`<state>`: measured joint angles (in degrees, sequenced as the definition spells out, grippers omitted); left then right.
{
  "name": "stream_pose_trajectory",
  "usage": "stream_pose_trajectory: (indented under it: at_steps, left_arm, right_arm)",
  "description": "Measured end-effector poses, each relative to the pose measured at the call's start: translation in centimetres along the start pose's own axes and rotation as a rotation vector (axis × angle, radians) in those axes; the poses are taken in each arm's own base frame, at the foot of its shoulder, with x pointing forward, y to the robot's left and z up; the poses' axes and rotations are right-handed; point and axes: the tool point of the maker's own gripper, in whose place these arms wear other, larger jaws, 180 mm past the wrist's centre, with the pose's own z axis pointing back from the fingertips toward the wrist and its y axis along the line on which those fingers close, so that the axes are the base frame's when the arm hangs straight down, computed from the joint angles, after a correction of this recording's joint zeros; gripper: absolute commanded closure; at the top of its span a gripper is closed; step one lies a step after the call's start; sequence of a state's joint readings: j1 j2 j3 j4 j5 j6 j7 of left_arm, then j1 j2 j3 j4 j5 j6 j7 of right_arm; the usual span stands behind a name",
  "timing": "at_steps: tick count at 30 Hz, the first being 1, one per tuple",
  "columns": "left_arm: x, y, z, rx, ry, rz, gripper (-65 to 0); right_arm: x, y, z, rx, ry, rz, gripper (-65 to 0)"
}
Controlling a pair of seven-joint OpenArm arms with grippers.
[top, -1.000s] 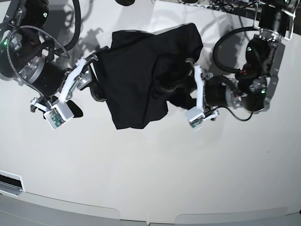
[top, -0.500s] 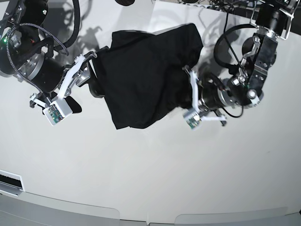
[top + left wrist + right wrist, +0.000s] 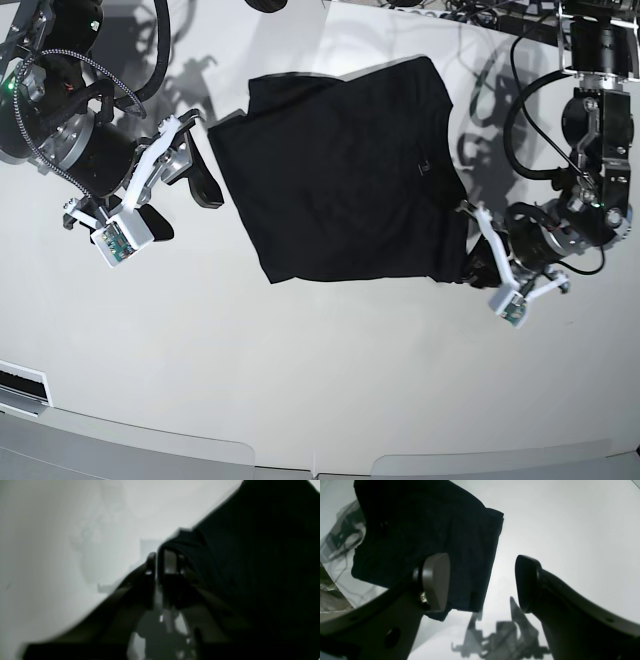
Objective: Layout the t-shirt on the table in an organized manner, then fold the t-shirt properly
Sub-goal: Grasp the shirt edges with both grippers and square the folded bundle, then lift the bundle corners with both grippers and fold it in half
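i note the plain black short-sleeved cloth t-shirt [image 3: 345,170] has been dragged rightward by the left gripper [image 3: 478,262] and now lies far flatter on the glossy white table [image 3: 320,380], centre-far, than half a second ago. that gripper's jaws stand nearly together at the shirt's near-right corner; i cannot tell whether cloth is pinched. the right gripper [image 3: 197,160] is spread wide and empty, just off the shirt's left edge. my judgement: layout is advancing, folding not begun.

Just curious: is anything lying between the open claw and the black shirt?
No. In the base view only bare white table separates the right gripper from the t-shirt.
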<state>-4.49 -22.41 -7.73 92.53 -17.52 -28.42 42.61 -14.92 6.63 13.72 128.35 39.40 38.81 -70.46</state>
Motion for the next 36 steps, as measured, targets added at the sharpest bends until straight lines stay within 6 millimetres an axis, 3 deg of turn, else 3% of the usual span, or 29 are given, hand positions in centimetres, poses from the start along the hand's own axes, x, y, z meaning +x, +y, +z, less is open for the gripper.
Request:
stream_pose_trajectory:
  at_steps: [2,5,6,8,9,12,13,17,19,23,27,30,36]
  left_arm:
    - [-0.2,0.6,0.3,0.014,0.011,0.0,-33.5]
    - [-0.2,0.9,0.5,0.017,0.011,-0.001,-34.9]
    - [-0.3,1.0,0.5,0.018,0.013,-0.004,-29.9]
    - [0.0,0.9,0.6,0.004,-0.002,0.012,-6.8]
    - [0.2,0.6,0.6,-0.015,-0.013,0.038,0.0]
    - [0.8,-1.7,0.8,-0.147,-0.033,0.117,0.0]
    - [0.9,-2.7,1.0,-0.202,-0.039,0.112,0.0]
    - [0.8,-7.0,1.4,-0.4,-0.028,0.079,0.0]
    - [0.5,-9.1,1.3,-0.467,-0.015,0.094,0.0]
    - [-1.6,-13.2,1.4,-0.564,0.049,0.066,0.0]
    - [-3.3,-17.3,1.7,-0.663,0.103,0.025,0.0]
    - [-5.7,-19.6,1.4,-0.677,0.178,-0.08,0.0]
    - [-9.0,-22.9,1.9,-0.723,0.259,-0.218,0.0]
  right_arm:
    - [0.1,0.0,0.0,0.0,-0.003,0.0,-42.2]
    - [0.1,0.0,0.0,0.0,-0.008,0.0,-42.2]
    - [0.1,0.0,0.0,0.0,-0.008,0.0,-42.1]
    - [0.5,0.0,0.0,0.0,-0.029,0.0,-38.9]
    - [0.8,0.0,0.0,0.0,-0.046,0.0,-33.5]
    - [2.3,0.1,0.1,0.005,-0.126,0.019,-3.4]
    - [2.8,0.1,0.2,0.004,-0.153,0.02,0.0]
    - [4.3,-0.6,-1.1,0.024,-0.195,0.021,0.0]
    - [4.7,-0.7,-3.0,0.065,-0.195,0.008,0.0]
    - [2.3,-1.5,-8.0,0.1,-0.029,0.013,0.0]
    - [3.0,-1.6,-11.3,0.144,0.041,0.09,0.0]
    - [3.4,-1.9,-13.2,0.154,0.091,0.174,0.0]
    - [1.8,-1.9,-17.6,0.179,0.246,0.315,0.0]
